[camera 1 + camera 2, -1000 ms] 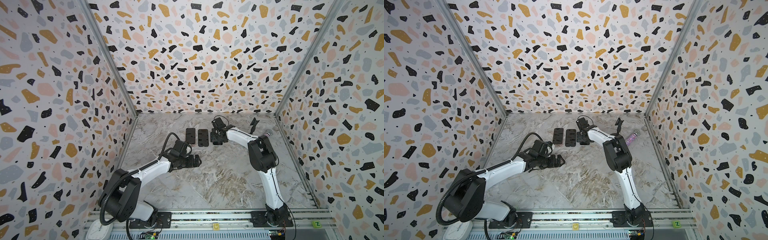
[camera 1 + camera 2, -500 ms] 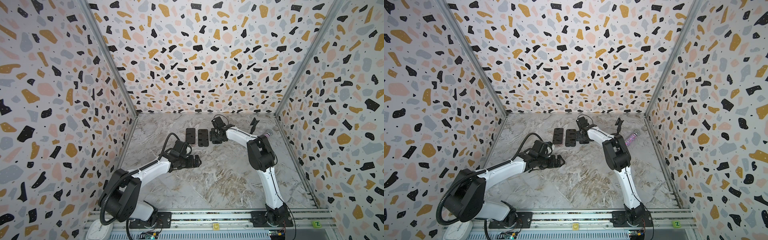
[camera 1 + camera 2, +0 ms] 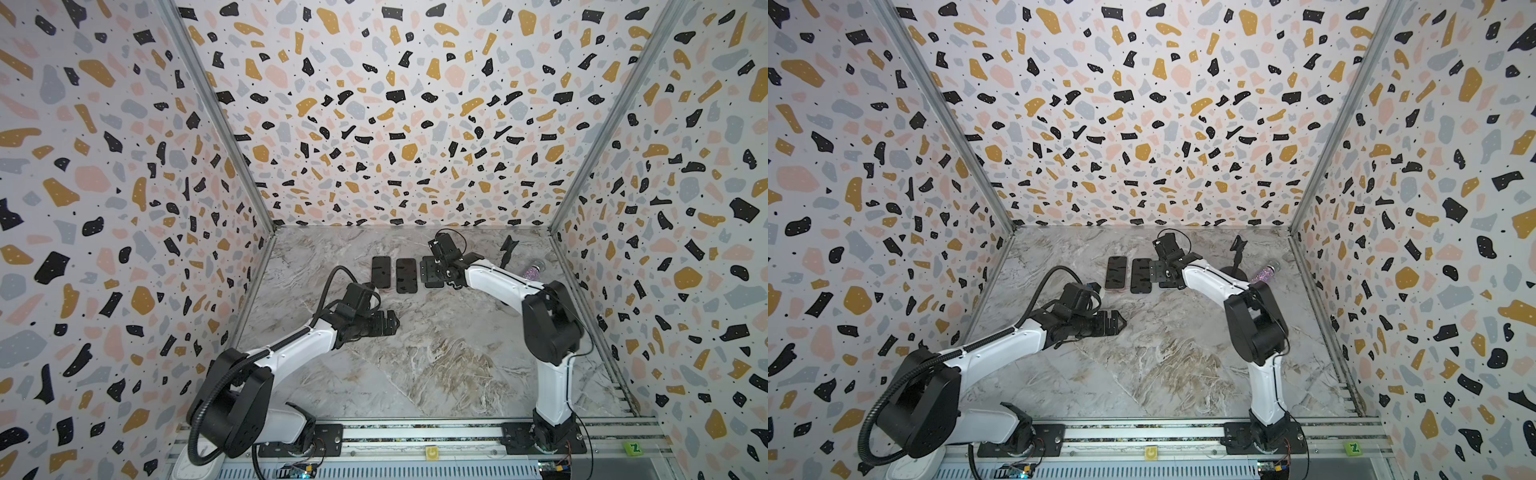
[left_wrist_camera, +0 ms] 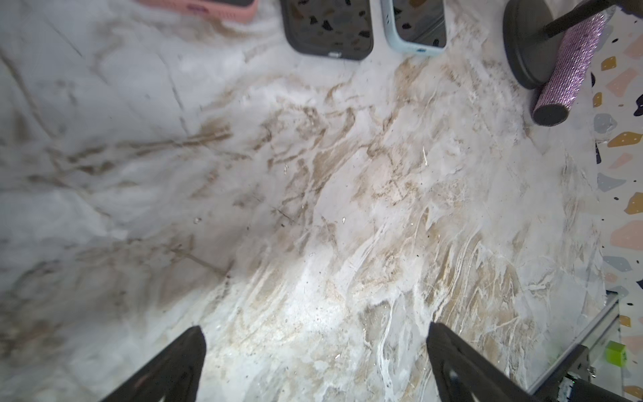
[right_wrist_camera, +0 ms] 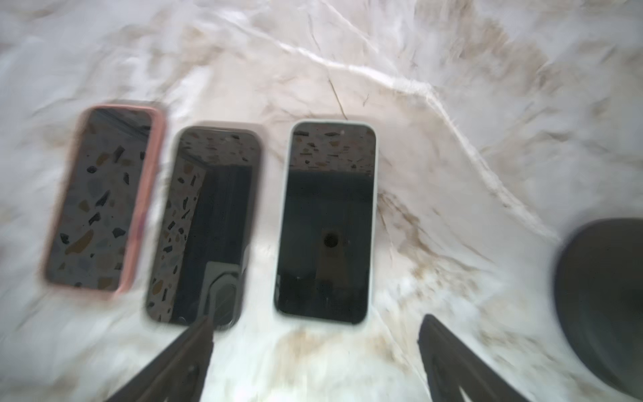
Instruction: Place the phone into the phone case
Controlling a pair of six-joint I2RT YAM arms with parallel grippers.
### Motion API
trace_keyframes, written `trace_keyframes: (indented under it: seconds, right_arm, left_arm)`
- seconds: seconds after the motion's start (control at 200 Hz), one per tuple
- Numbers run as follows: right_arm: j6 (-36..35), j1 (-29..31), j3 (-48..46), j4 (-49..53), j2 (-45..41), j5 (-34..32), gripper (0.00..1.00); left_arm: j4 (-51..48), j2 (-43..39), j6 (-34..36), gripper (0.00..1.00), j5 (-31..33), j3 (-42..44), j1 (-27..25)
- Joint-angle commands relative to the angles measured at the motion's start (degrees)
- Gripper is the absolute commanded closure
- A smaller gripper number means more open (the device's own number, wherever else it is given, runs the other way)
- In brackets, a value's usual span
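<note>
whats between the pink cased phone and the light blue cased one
The black-cased phone lies between them, clearest in the right wrist view.

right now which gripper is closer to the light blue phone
Right. The right gripper hangs open over the light blue phone; the left gripper is well off it, toward the front.

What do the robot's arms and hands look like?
Both are the same kind: the left arm and right arm have smooth white tube sections joined by chunky black round joints. The left hand and right hand are black, each with two flat pointed fingers. A thick ribbed black hose loops beside the left arm; a thin black wire runs along the right one.
</note>
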State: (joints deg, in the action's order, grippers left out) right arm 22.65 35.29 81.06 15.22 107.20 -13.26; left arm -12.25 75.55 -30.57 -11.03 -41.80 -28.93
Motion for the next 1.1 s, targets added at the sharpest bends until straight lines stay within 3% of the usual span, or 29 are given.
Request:
trace_keyframes:
  seconds: [0.0, 0.05, 0.145, 0.215, 0.33, 0.405, 0.451, 0.506, 0.631, 0.756, 0.971, 1.096]
  right_arm:
    - [-8.7, 1.9, -17.2, -16.8, -14.5, -5.9, 0.06]
    - [-10.5, 1.0, -26.2, -25.1, -20.0, -6.7, 0.06]
    - [-18.7, 0.0, -41.5, -41.5, -29.1, -9.9, 0.07]
    - [-20.7, -2.8, -48.8, -48.5, -34.2, -11.6, 0.08]
    - [-24.8, -10.0, -58.2, -56.8, -38.5, -7.9, 0.12]
    - [-26.9, -12.4, -63.9, -60.9, -41.3, -9.4, 0.13]
    - [-27.7, -14.7, -66.5, -63.3, -42.0, -8.3, 0.12]
    - [-28.1, -18.0, -70.2, -68.5, -40.9, -6.0, 0.14]
    - [-28.8, -22.7, -74.2, -79.5, -37.4, -0.5, 0.15]
    - [-25.7, -26.9, -76.9, -95.0, -31.7, 5.3, 0.16]
    - [-25.7, -28.6, -78.7, -110.2, -19.2, 10.1, 0.15]
    - [-25.0, -30.3, -75.2, -100.8, -20.7, 14.3, 0.15]
  left_arm:
    - [3.1, -7.7, 1.9, 0.00, 12.7, 2.5, 0.5]
    - [4.4, -10.9, 1.4, 0.00, 17.6, 3.2, 0.4]
    - [8.7, -16.8, -1.8, 0.00, 35.2, 6.7, -0.6]
    - [12.0, -20.3, -1.6, 0.00, 42.3, 9.6, -0.6]
    - [22.1, -23.0, 14.9, 0.00, 41.5, 14.4, -0.6]
    - [39.0, -23.1, 23.8, 0.00, 49.2, 23.1, 0.8]
    - [51.6, -23.1, 27.0, 0.00, 44.8, 28.9, 5.1]
    - [51.0, -20.6, 26.6, 0.02, 36.1, 27.5, 11.3]
    - [50.9, -10.2, 29.5, 0.04, 32.2, 23.0, 18.1]
    - [72.2, -6.2, 24.2, 0.05, 28.0, 31.7, 23.7]
    - [85.1, 2.6, 25.1, 0.06, 25.0, 33.7, 24.0]
    - [90.0, 9.1, 25.9, 0.06, 23.7, 33.1, 24.0]
